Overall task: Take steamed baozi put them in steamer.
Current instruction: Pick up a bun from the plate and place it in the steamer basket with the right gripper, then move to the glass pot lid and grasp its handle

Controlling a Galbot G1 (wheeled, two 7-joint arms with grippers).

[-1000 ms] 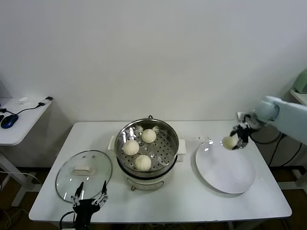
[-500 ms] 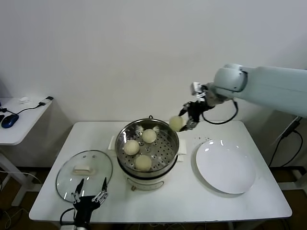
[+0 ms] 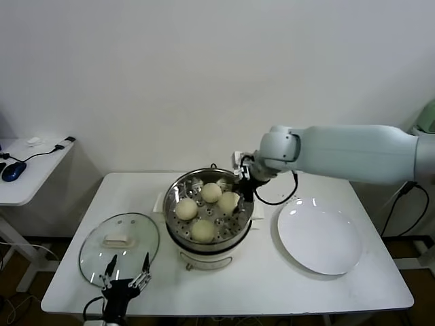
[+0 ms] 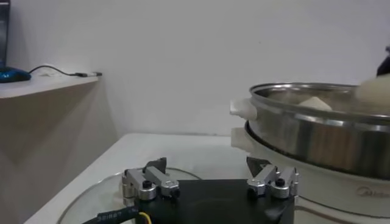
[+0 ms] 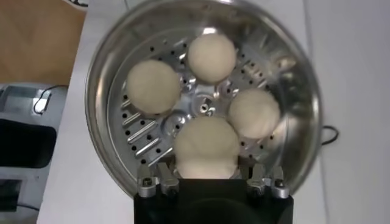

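The steamer point(image 3: 178, 187) stands mid-table, a shiny steel pot on a cream base. Three baozi lie on its perforated tray point(image 3: 211, 192) point(image 3: 186, 208) point(image 3: 202, 231). My right gripper point(image 3: 235, 198) reaches in over the right rim, shut on a fourth baozi point(image 3: 228, 202) held low at the tray. In the right wrist view, that baozi point(image 5: 206, 146) sits between the fingers of the right gripper point(image 5: 206, 173), the other three beyond it. My left gripper point(image 3: 126, 280) is open and empty at the table's front edge, near the lid. In its own view, the left gripper point(image 4: 210, 178) faces the room's back wall, with the steamer off to the right.
A round glass lid point(image 3: 119, 243) with a white handle lies left of the steamer. An empty white plate point(image 3: 319, 238) lies to its right. A side table point(image 3: 27, 170) with a mouse and cable stands at far left.
My right arm has carried the baozi leftward from above the plate, over the steamer's rim and down to the tray. The left arm has not moved.
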